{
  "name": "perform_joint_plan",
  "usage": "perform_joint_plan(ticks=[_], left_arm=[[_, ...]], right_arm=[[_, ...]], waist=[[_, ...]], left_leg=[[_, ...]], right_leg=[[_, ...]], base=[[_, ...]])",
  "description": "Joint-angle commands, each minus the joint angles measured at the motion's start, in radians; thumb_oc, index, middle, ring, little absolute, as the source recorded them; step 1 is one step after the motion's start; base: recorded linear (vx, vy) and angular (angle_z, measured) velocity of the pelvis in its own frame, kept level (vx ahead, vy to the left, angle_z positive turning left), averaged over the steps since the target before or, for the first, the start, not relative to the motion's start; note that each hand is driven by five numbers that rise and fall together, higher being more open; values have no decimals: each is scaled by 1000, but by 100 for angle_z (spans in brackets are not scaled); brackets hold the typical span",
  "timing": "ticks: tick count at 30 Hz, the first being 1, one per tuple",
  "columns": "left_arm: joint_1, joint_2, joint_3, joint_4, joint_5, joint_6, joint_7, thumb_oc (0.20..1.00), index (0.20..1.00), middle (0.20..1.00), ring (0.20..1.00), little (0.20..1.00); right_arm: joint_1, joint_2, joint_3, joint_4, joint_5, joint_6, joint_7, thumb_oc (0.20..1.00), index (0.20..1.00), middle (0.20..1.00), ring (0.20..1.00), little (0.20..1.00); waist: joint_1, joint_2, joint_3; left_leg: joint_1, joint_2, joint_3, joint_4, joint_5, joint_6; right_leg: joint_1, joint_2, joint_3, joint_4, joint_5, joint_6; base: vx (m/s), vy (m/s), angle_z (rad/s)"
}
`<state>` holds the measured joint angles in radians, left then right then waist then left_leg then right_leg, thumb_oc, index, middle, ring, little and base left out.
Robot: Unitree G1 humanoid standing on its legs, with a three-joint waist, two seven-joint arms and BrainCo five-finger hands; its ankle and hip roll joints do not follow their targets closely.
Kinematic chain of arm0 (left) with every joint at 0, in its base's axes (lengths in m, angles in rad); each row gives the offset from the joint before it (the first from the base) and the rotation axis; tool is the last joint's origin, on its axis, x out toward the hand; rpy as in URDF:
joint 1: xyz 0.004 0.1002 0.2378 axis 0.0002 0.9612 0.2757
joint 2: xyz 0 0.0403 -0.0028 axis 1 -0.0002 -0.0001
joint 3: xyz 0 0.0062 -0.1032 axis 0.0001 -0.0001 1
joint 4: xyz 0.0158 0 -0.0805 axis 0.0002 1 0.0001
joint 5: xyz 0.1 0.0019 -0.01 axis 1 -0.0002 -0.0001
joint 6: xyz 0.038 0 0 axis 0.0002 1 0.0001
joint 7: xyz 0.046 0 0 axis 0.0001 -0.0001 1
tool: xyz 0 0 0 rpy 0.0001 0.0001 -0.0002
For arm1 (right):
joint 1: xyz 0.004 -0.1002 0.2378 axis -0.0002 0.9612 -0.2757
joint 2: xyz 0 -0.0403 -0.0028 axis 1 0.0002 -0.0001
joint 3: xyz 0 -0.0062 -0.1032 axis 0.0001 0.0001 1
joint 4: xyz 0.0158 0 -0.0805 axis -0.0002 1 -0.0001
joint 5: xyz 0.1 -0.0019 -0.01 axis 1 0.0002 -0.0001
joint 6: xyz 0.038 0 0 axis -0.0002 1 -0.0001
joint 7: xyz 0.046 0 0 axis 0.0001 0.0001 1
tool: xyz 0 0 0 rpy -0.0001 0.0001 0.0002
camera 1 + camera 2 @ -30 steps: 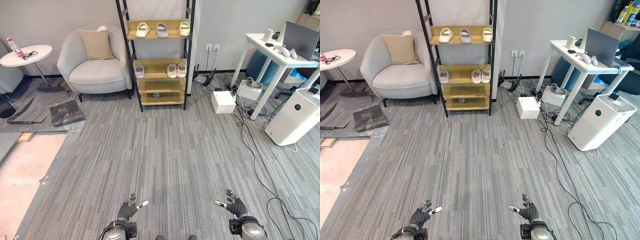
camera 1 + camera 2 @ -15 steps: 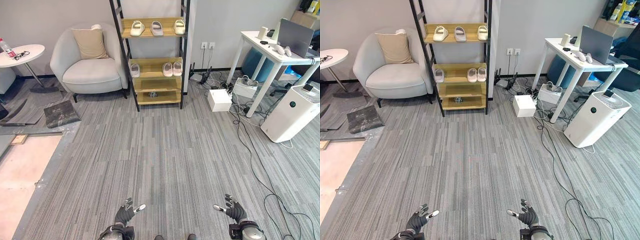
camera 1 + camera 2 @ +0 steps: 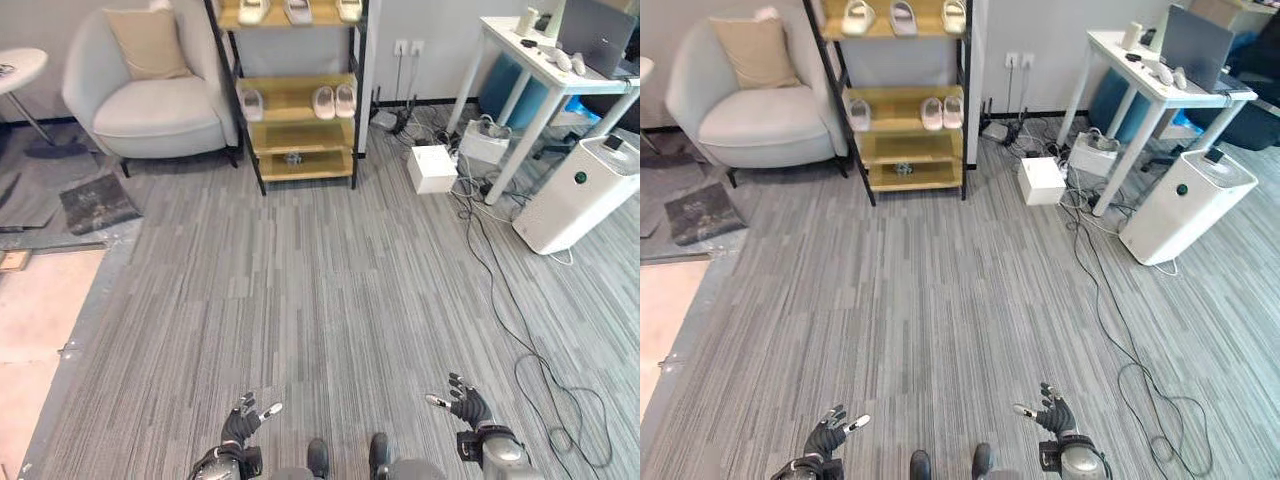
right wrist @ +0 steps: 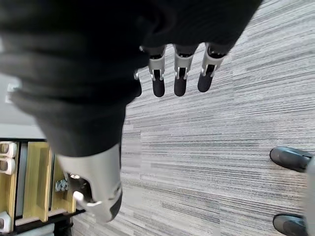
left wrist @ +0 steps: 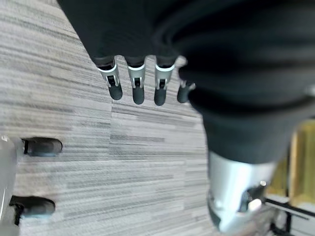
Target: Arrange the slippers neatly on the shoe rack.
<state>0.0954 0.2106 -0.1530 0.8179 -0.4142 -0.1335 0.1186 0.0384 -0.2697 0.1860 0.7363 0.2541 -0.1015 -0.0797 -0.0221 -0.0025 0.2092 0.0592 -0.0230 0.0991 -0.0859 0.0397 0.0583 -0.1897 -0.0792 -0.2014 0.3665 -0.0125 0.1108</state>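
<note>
We see bright, even light all over. The grey carpet (image 3: 330,290) ahead of our left hand (image 3: 243,421) and right hand (image 3: 464,405) has no glare and only soft shadows. Far ahead of the hands, the shoe rack (image 3: 300,120) posts lean, bent by the wide lens.

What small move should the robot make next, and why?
Probably step forward toward the shoe rack. It stands far across the grey carpet, by the wall, while the left hand and right hand hang open and hold nothing. One slipper lies apart from the pair on the middle shelf, out of reach.
</note>
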Motion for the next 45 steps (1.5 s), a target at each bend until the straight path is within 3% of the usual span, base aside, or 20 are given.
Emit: perform_joint_plan(ticks=[1,8,10,13,15,16,19,20,21,23,25,26,27,28,30,34,36,38,43,45], left_arm=[[-17,34,20,-43,-15,-50,3,1000,1000,1000,1000,1000],[-57,36,26,-57,13,-47,10,1000,1000,1000,1000,1000],[-60,35,25,-55,20,-46,9,1000,1000,1000,1000,1000],[-76,17,5,-21,21,-45,9,1000,1000,1000,1000,1000],[-78,9,7,-18,-1,-43,10,1000,1000,1000,1000,1000],[-79,-9,15,-2,-48,-45,8,1000,1000,1000,1000,1000],[-77,-9,10,2,-56,-49,3,1000,1000,1000,1000,1000],[-81,-12,1,-1,-69,-48,5,1000,1000,1000,1000,1000],[-84,-11,-5,-6,-74,-46,6,1000,1000,1000,1000,1000],[-87,-11,-21,-4,-67,-38,2,1000,1000,1000,1000,1000],[-75,-9,-26,-6,-54,-34,6,1000,1000,1000,1000,1000],[-69,-9,-29,-9,-51,-32,6,1000,1000,1000,1000,1000],[-69,-8,-26,0,-37,-26,9,1000,1000,1000,1000,1000],[-68,-6,-26,3,-27,-26,13,1000,1000,1000,1000,1000],[-71,0,-22,5,-17,-19,13,1000,1000,1000,1000,1000],[-49,5,-6,-5,-18,-29,14,1000,1000,1000,1000,1000],[-44,11,-3,11,-18,-27,11,1000,1000,1000,1000,1000],[-43,19,-5,9,-11,-27,12,1000,1000,1000,1000,1000],[-48,28,-20,-13,-19,-27,12,1000,1000,1000,1000,1000],[-42,27,-24,-29,-16,-25,7,1000,1000,1000,1000,1000]], right_arm=[[-9,-11,5,-66,1,-28,-7,1000,1000,1000,1000,1000],[3,-12,-17,-74,7,-29,-21,1000,1000,1000,1000,1000],[11,-14,-23,-70,5,-28,-20,1000,1000,1000,1000,1000],[29,-34,-35,-53,23,-33,-15,1000,1000,1000,1000,1000],[29,-38,-37,-51,27,-34,-14,1000,1000,1000,1000,1000],[31,-48,-37,-60,44,-41,-8,1000,1000,1000,1000,1000],[30,-53,-35,-61,48,-43,-6,1000,1000,1000,1000,1000],[29,-66,-35,-80,58,-48,-6,1000,1000,1000,1000,1000],[27,-69,-35,-86,60,-46,-8,1000,1000,1000,1000,1000],[28,-70,-38,-86,69,-43,-10,1000,1000,1000,1000,1000],[22,-61,-30,-78,68,-46,-16,1000,1000,1000,1000,1000],[26,-59,-26,-82,66,-44,-16,1000,1000,1000,1000,1000],[29,-58,-16,-90,58,-46,-16,1000,1000,1000,1000,1000],[28,-55,-12,-87,56,-49,-19,1000,1000,1000,1000,1000],[24,-55,-12,-92,54,-45,-19,1000,1000,1000,1000,1000],[16,-45,-4,-94,48,-43,-10,1000,1000,1000,1000,1000],[6,-28,4,-98,42,-40,-3,1000,1000,1000,1000,1000],[0,-17,9,-97,41,-38,5,1000,1000,1000,1000,1000],[1,-5,-1,-88,50,-34,9,1000,1000,1000,1000,1000],[12,3,-7,-79,51,-31,9,1000,1000,1000,1000,1000]], waist=[[2,-27,9],[-48,-44,19],[-53,-44,13],[-71,-23,-29],[-74,-16,-40],[-68,0,-44],[-65,-5,-42],[-49,-22,-23],[-43,-30,-17],[-12,-64,7],[17,-77,1],[25,-75,0],[34,-59,-9],[40,-59,-8],[41,-55,-12],[60,-52,-40],[74,-70,-59],[80,-82,-63],[53,-64,-37],[41,-42,-27]], left_leg=[[77,-28,-42,-1,-92,-24],[182,-25,-62,-1,-174,-57],[200,-23,-70,-1,-185,-59],[241,15,-100,31,-196,-82],[235,23,-112,63,-174,-92],[200,45,-122,213,-82,-140],[164,36,-126,279,-44,-158],[90,22,-132,430,24,-188],[63,26,-123,466,41,-189],[-79,20,-77,479,-23,-153],[-176,26,-49,286,-67,-113],[-173,37,-52,217,-37,-116],[-218,77,-61,80,77,-136],[-242,83,-59,14,103,-145],[-258,90,-33,-1,128,-155],[-229,76,-65,1,140,-143],[-219,42,-56,45,101,-110],[-217,23,-42,81,60,-82],[-119,-14,-34,78,-3,-16],[-65,-10,-47,55,-23,-6]], right_leg=[[32,-106,-27,-128,87,47],[-19,-91,-100,-402,195,82],[-14,-86,-105,-400,194,78],[25,-36,-90,-384,159,36],[30,-27,-100,-369,144,24],[77,7,-113,-363,97,-12],[96,10,-111,-369,82,-24],[141,15,-97,-371,52,-49],[157,16,-96,-372,38,-57],[222,0,-80,-397,13,-58],[275,5,-69,-427,-12,-40],[293,10,-61,-431,-22,-39],[329,33,-50,-447,-41,-39],[348,36,-43,-452,-55,-38],[373,43,-25,-454,-61,-36],[407,38,6,-454,-83,-22],[411,-11,26,-390,-90,4],[371,-41,43,-278,-60,28],[218,-90,50,82,140,58],[164,-93,33,157,131,48]], base=[[165,-21,7],[289,-79,1],[319,-86,19],[438,-161,52],[369,-169,47],[336,-175,17],[248,-149,1],[267,-180,-21],[324,-216,10],[347,-151,12],[488,-40,21],[561,83,12],[479,99,-28],[505,131,-31],[345,121,-53],[330,168,-61],[410,267,-34],[268,230,-9],[228,227,0],[286,164,7]])
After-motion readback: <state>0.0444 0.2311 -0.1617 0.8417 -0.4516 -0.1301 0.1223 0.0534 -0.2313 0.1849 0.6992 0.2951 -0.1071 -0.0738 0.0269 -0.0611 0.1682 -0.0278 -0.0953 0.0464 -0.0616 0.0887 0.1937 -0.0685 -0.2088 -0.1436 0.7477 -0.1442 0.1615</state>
